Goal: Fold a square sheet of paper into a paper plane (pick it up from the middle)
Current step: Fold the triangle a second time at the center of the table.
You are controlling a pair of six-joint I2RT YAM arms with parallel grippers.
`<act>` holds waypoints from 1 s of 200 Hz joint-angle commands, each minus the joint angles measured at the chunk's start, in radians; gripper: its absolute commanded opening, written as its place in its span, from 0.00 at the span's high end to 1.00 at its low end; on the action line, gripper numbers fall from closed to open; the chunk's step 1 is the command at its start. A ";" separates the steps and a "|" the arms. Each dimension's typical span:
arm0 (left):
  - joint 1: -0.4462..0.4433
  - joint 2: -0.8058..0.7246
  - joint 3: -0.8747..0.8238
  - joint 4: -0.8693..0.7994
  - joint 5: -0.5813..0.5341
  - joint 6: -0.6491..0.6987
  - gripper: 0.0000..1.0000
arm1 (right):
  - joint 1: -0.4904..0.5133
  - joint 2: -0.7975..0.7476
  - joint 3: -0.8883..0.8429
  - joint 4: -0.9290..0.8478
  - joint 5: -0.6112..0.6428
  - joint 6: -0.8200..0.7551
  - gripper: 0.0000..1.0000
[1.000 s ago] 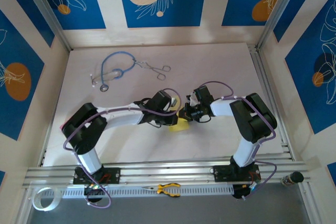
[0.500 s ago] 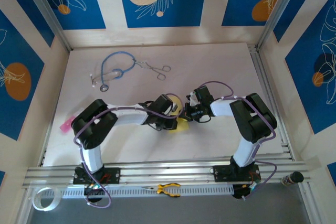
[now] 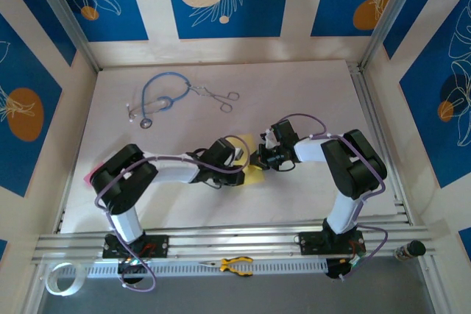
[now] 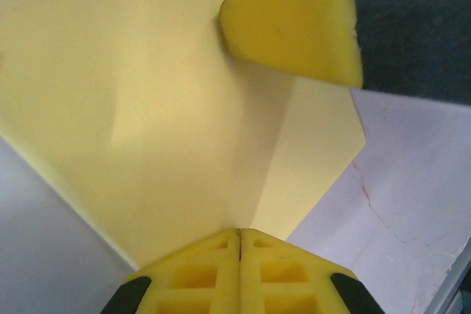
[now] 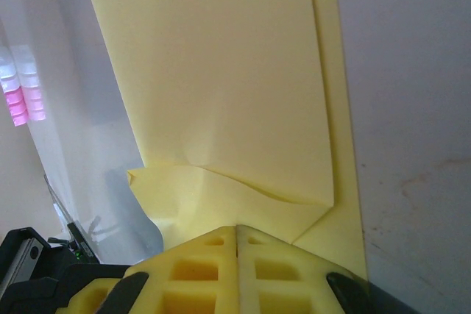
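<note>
Nearest you, pliers (image 3: 235, 264) lie on the front rail, out of play. Mid-table, both arms meet over the paper (image 3: 253, 173). Your left gripper (image 4: 240, 234) is pinched tight on one edge of it, and the right gripper (image 5: 237, 232) is likewise clamped on the opp. side, prob. so one anchors while the other works a fold. Paper's doubled w/ a crease, a bit rumpled by the right fingers; no dart shape yet. Far back, stethoscope (image 3: 158, 98) & clamp (image 3: 218, 97) sit side by side.

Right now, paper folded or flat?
Partly folded: the sheet of paper shows a doubled edge and creases at the right tool; a crease runs to the left tool.
</note>
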 commanded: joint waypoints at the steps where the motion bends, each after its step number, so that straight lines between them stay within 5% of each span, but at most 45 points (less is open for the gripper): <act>1: -0.006 -0.018 -0.046 -0.093 0.019 -0.012 0.94 | -0.005 0.067 -0.015 -0.099 0.108 -0.003 1.00; 109: -0.001 -0.082 -0.106 0.049 0.121 -0.138 0.93 | -0.005 0.075 -0.010 -0.097 0.103 -0.005 1.00; 200: 0.060 -0.041 0.036 0.015 0.048 -0.080 0.91 | -0.008 0.063 -0.002 -0.111 0.097 -0.014 1.00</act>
